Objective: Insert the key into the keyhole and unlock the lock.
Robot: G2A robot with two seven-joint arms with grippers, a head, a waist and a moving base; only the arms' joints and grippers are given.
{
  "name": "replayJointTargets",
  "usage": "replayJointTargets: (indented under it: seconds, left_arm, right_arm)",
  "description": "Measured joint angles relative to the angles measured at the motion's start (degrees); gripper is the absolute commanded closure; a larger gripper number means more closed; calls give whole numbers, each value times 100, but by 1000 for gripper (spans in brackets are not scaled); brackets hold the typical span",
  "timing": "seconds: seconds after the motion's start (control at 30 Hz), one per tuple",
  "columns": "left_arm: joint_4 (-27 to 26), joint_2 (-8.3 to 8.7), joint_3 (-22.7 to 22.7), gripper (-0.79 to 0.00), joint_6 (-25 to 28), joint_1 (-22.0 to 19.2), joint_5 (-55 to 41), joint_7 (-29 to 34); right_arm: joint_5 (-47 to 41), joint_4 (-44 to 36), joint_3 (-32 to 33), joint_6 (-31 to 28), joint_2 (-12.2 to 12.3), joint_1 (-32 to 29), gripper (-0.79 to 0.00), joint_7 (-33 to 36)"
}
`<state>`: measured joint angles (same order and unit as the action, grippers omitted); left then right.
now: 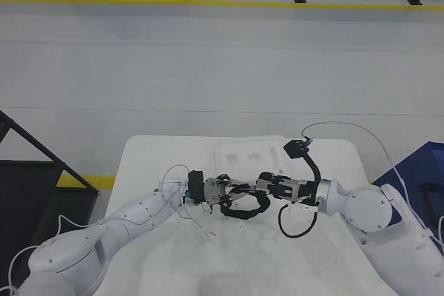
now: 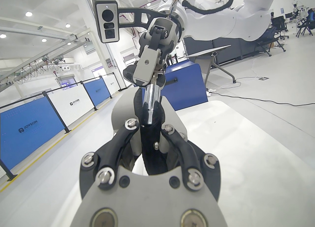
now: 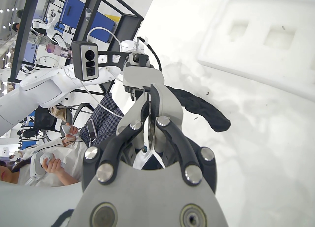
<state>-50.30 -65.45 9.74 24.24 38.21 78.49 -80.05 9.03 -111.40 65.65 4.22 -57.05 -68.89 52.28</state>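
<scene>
The key [image 3: 151, 131], a flat metal piece, is pinched between the closed fingers of the right end effector [image 3: 150, 107]. It is held above the middle of the table [image 1: 148, 170] and meets the end of the chrome barrel of the lock [image 2: 151, 102], though whether its tip sits inside the keyhole cannot be told. The left end effector [image 2: 147, 119] is clamped on the lock's black body, facing the right one, with the black cable [image 1: 244, 212] curving out beside them. A white foam tray [image 1: 248, 155] lies on the table just beyond.
</scene>
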Motion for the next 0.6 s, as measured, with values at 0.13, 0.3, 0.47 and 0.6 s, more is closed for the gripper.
replayJointTargets:
  seconds: [0.13,0.3,0.47,0.6]
  left_arm:
    - [-7,-3,0,0,42,20,-83,42]
    - [-50,5,0,0,137,47,-273,137]
    - [-95,33,5,0,304,77,-582,303]
    - [-229,101,30,0,534,106,-980,533]
  right_arm:
    - [-100,66,-23,5,-14,41,-785,-7]
    - [-350,152,60,-161,-21,88,-785,-13]
    - [-667,271,264,-693,-1,171,-785,177]
    - [-543,481,402,-1523,50,370,-785,716]
